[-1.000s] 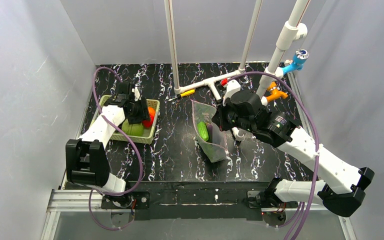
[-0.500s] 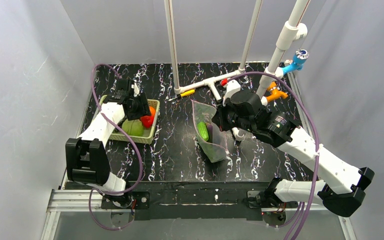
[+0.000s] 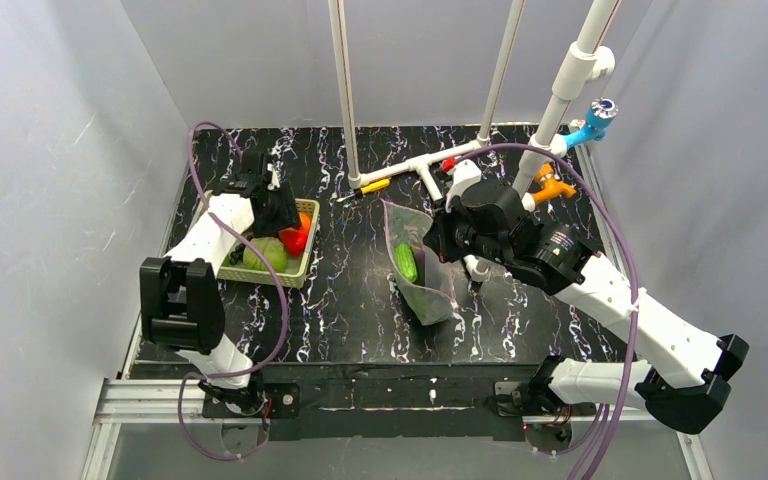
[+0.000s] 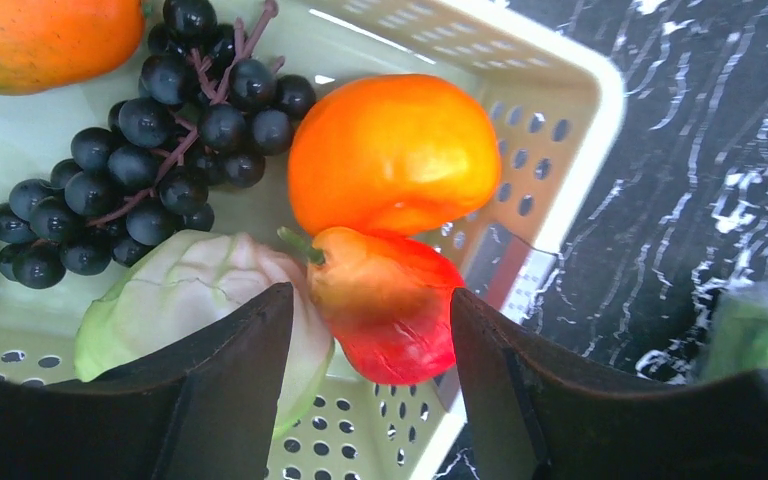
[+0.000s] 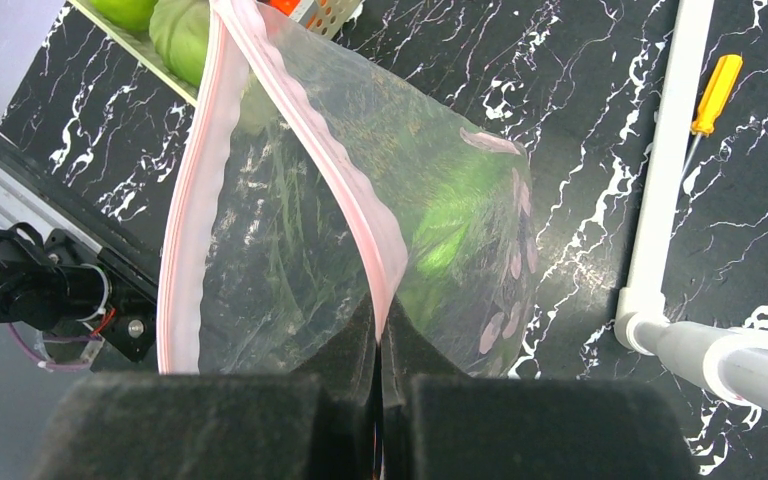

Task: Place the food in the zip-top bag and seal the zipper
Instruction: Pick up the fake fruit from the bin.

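Glossy black marble-patterned surface (image 3: 345,300); clear, soft, wrinkled plastic zip-top bag (image 5: 310,220); smooth pale green perforated plastic basket (image 4: 600,100).

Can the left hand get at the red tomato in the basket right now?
Probably yes: the left hand is open with the red tomato between its fingers and nothing on top of it, though the orange sits close.

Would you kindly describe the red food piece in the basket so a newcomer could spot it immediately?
Find the pale green basket on the table's left side and look at its edge nearest the clear bag. Next to the round orange fruit lies the red piece, between the fingers of the left end effector. It alone is red, with a short green stem.
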You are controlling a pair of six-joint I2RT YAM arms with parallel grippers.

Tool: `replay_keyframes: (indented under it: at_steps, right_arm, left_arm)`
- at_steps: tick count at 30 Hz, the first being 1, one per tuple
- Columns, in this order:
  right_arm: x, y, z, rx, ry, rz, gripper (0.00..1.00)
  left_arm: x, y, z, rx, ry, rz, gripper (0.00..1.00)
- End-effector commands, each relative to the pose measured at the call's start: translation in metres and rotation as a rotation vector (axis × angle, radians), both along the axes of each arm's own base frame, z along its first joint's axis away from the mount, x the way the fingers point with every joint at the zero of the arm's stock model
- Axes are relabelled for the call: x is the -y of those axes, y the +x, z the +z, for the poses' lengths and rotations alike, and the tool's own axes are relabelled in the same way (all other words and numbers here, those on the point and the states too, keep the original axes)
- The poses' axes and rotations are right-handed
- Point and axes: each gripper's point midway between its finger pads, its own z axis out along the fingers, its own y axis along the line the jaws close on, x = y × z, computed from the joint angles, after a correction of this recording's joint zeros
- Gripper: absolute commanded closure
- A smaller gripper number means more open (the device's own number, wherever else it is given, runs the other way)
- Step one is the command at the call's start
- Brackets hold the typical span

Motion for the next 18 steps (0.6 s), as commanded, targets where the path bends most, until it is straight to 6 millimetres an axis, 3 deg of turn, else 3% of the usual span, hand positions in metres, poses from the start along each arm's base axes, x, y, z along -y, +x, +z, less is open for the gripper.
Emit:
replay_keyframes:
  at_steps: [1, 6, 9, 10, 11, 13, 18]
  right_arm:
    - [-0.005, 0.002, 0.027, 0.042, 0.077, 0.000, 0.99]
    - [-0.005, 0.004, 0.028, 0.047, 0.075, -0.004, 0.99]
    - [-0.007, 0.005, 0.027, 0.039, 0.066, -0.004, 0.99]
    - [-0.008, 0.005, 0.025, 0.036, 0.064, -0.002, 0.99]
    - [-0.008, 0.005, 0.025, 0.037, 0.070, 0.000, 0.99]
    - [-0.008, 0.005, 0.025, 0.037, 0.070, -0.004, 0.99]
    - [-0.009, 0.006, 0.021, 0.032, 0.059, -0.005, 0.99]
  left_arm:
    - [-0.011, -0.009, -0.017, -0.058, 0.055, 0.030, 0.42]
    - [-0.003, -0.001, -0.027, -0.068, 0.021, 0.002, 0.45]
    - [0.008, -0.002, -0.031, -0.086, -0.033, -0.014, 0.53]
    - [0.010, -0.001, -0.031, -0.087, -0.044, -0.024, 0.60]
    - [0.010, -0.001, -0.026, -0.075, -0.044, -0.028, 0.72]
    - [0.004, -0.003, -0.014, -0.013, -0.020, -0.014, 0.87]
    - [-0.011, -0.006, 0.028, 0.176, 0.034, 0.020, 1.00]
